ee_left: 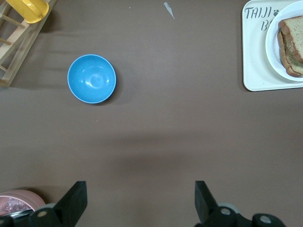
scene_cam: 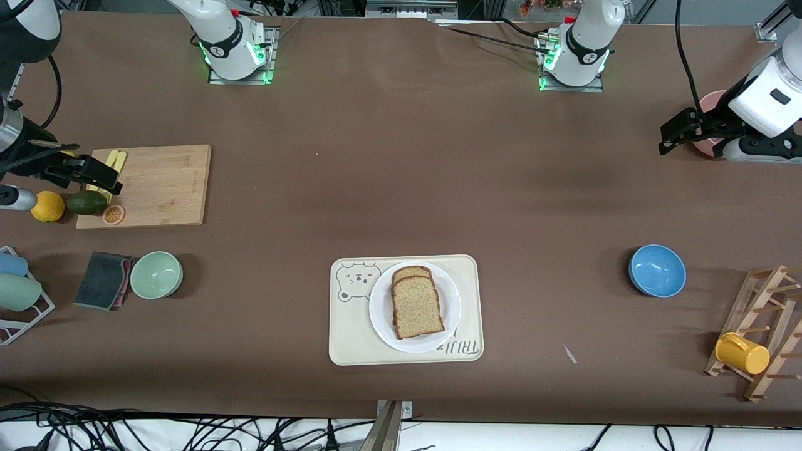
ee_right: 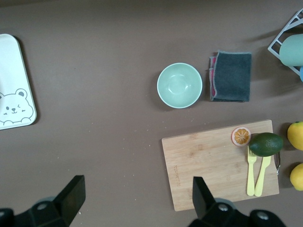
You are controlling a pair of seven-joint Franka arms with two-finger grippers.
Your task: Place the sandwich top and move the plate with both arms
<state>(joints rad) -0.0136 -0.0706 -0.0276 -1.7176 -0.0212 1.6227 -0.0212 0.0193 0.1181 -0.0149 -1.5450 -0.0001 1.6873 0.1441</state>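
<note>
From the front camera, the sandwich top (scene_cam: 416,307) lies flat on the white plate (scene_cam: 382,313), on top of another bread slice (scene_cam: 411,273) whose edge peeks out from under it. The plate sits on the cream bear-print tray (scene_cam: 351,338), near the edge of the table closest to the camera, about midway along it. The blue bowl (scene_cam: 656,270) sits alone toward the left arm's end of the table, and a wooden rack (scene_cam: 761,332) with a yellow cup (scene_cam: 742,353) stands close to it. The left gripper (scene_cam: 680,130) hangs in the air at that end, over a pink dish (scene_cam: 709,105). The right gripper (scene_cam: 88,174) hangs over the edge of the wooden cutting board (scene_cam: 156,185), close to the avocado (scene_cam: 86,202) and a lemon (scene_cam: 47,206). A green bowl (scene_cam: 156,274) and a dark cloth (scene_cam: 103,280) lie nearer the camera than the board. In the left wrist view, the left gripper's two fingers (ee_left: 75,201) are spread wide with nothing between them, above bare brown table (ee_left: 156,142), and the blue bowl and a corner of the tray with the sandwich show too. In the right wrist view, the right gripper's fingers (ee_right: 72,196) are also wide apart and hold nothing, and the cutting board carries an orange slice (ee_right: 241,136), the avocado and a yellow fork and knife.
</note>
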